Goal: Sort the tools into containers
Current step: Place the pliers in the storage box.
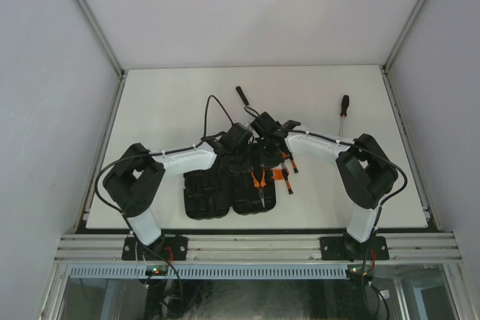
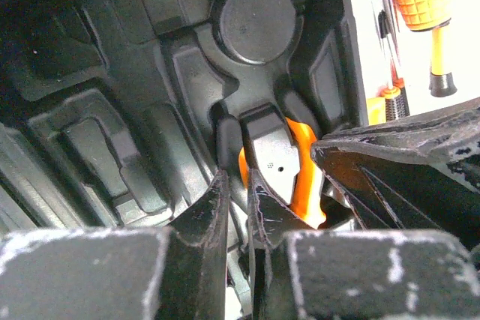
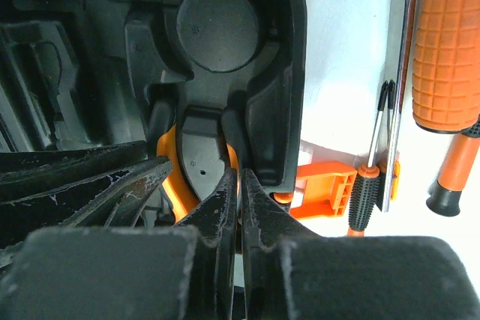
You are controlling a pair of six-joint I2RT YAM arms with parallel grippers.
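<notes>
Tabletop [image 1: 165,103], white, seen from above, with a black plastic rounded-rectangle tool case [image 1: 206,194] lying open in two moulded halves at lower centre of the frame. Orange-handled steel pliers [image 1: 259,182] lie in a slot of its right half. Both arms reach in over the case's upper edge.

Left gripper [image 2: 237,200]: fingers nearly together, with a narrow slit between them and nothing seen in it; tips at the pliers' left orange handle.

Right gripper [image 3: 240,189]: fingers pressed fully together, holding nothing; tips at the same pliers' right orange handle, beside the case wall.

Small orange latch [image 3: 324,189] projects from the case's right rim. Just right of the case, on the bare tabletop, lie slim black-and-orange screwdrivers [image 1: 289,164]. At upper right, well apart from the case, lies a longer black-handled screwdriver [image 1: 343,106]. At upper centre is a black tool handle [image 1: 241,95], its near end hidden under the grippers.
</notes>
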